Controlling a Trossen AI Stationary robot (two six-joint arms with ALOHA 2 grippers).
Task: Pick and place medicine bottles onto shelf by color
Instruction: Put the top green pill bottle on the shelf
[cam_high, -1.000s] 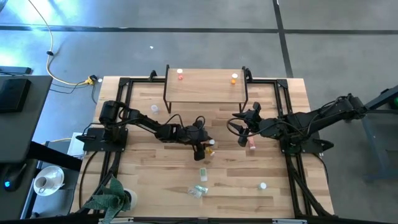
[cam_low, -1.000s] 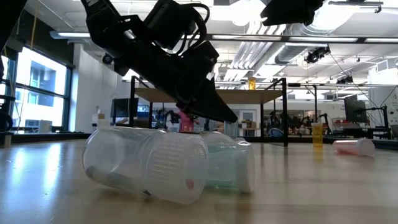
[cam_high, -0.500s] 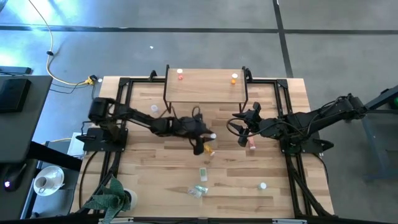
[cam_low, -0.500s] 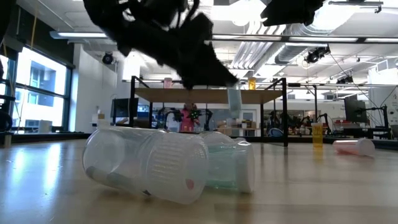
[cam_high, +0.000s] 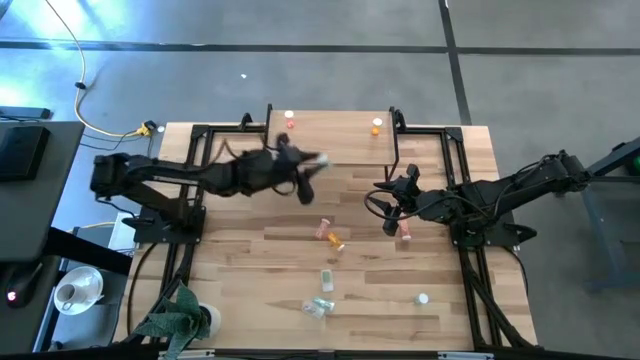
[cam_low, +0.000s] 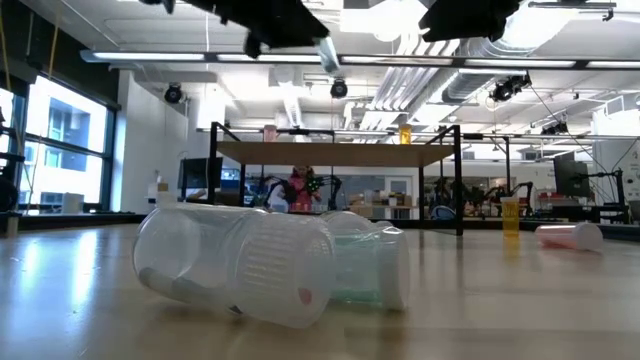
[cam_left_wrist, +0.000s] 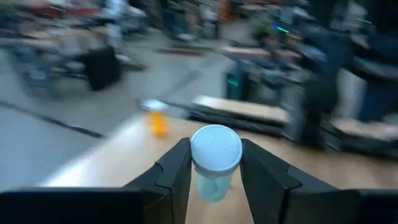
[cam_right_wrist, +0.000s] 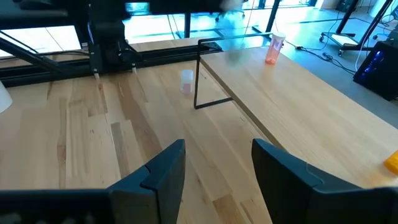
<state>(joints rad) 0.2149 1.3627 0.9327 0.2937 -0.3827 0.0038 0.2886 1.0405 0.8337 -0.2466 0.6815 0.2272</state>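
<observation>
Since the earlier frame the left pincer (cam_high: 312, 163) has lifted off the counter's middle and swung back toward the shelf (cam_high: 332, 152), carrying a pale bottle (cam_high: 318, 160); the orange bottle (cam_high: 335, 243) and pink bottle (cam_high: 321, 229) it had hovered over now lie uncovered. Its fingers (cam_left_wrist: 175, 171) are clamped on the bottle (cam_left_wrist: 215, 160), whose white cap faces the wrist camera. In the high view the bottle hangs over the shelf's front edge, left of centre.

The right pincer (cam_high: 392, 214) waits right of the counter's middle with its fingers (cam_right_wrist: 163, 165) apart and nothing between them; a pink bottle (cam_high: 405, 234) lies just beside it.

A red bottle (cam_high: 291, 123) and an orange one (cam_high: 376, 127) stand near the shelf's back corners, leaving bare wood between them. A white bottle (cam_high: 248, 174) sits on the counter (cam_high: 230, 260) by the shelf's left leg.

Near the front edge lie a green bottle (cam_high: 327, 280), a clear one (cam_high: 318, 307) and a white one (cam_high: 423, 298). The low view is filled by the clear bottle (cam_low: 235, 262) and the green one (cam_low: 375, 262), and the left arm is cut off at its top. The left wrist view is blurred
</observation>
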